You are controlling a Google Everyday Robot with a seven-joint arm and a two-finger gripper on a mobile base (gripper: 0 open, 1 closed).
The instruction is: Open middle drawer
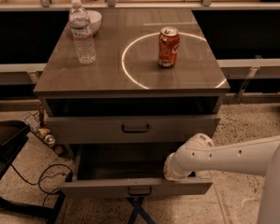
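The middle drawer (102, 188) is the shallow grey front with a small dark bar handle (140, 191). It stands pulled out from the cabinet, and its dark inside (121, 162) shows. My white arm reaches in from the right. My gripper (171, 171) is at its end, low over the right part of the open drawer, just behind the drawer front. The wrist hides the gripper's tip. The taller top drawer front (84, 127) above is closed.
On the cabinet top (107, 73) stand a water bottle (82, 31), a white bowl (94, 18) and a red soda can (168, 47). Cables and small bottles (45, 136) lie on the floor at left by a dark chair (4, 143). A dark tape X is stuck to the floor in front of the drawer.
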